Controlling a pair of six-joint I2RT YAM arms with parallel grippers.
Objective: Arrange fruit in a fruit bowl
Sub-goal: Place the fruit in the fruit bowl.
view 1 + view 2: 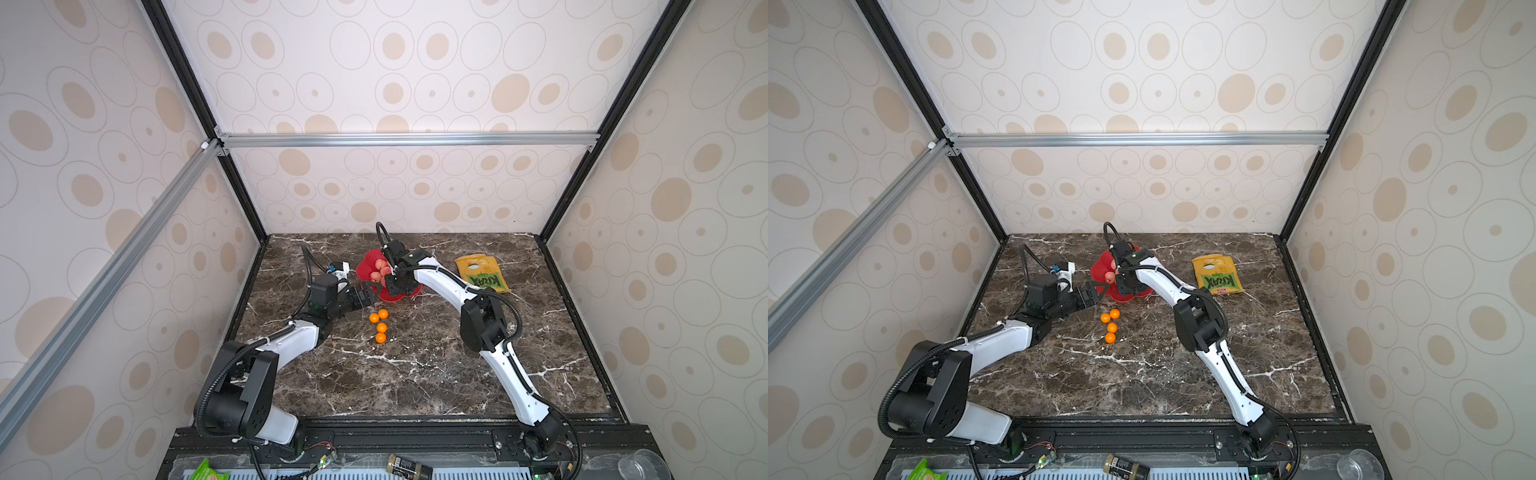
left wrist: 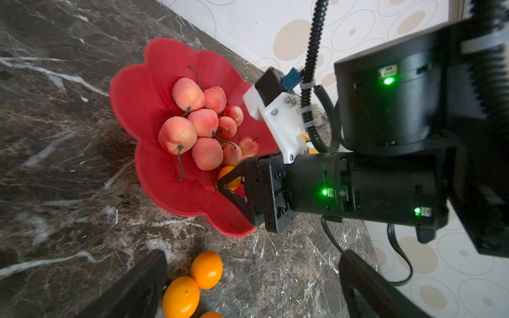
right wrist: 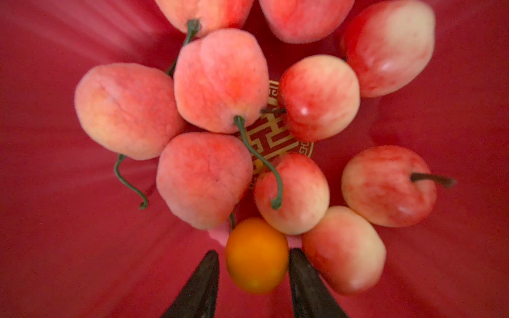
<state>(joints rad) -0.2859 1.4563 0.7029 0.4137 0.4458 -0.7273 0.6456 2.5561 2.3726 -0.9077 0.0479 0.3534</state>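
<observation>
Inside, ten pink fruits (image 3: 220, 79), one orange (image 3: 257, 254)

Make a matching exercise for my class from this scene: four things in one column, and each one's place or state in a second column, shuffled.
Things
1. pink fruits
2. four orange fruits
3. snack bag
4. left gripper

Places or states
A. open, holding nothing
B. flat on the marble table, apart from all fruit
C. piled in the red bowl
D. clustered on the marble table beside the red bowl

Pairs: 1-C, 2-D, 3-B, 4-A
</observation>
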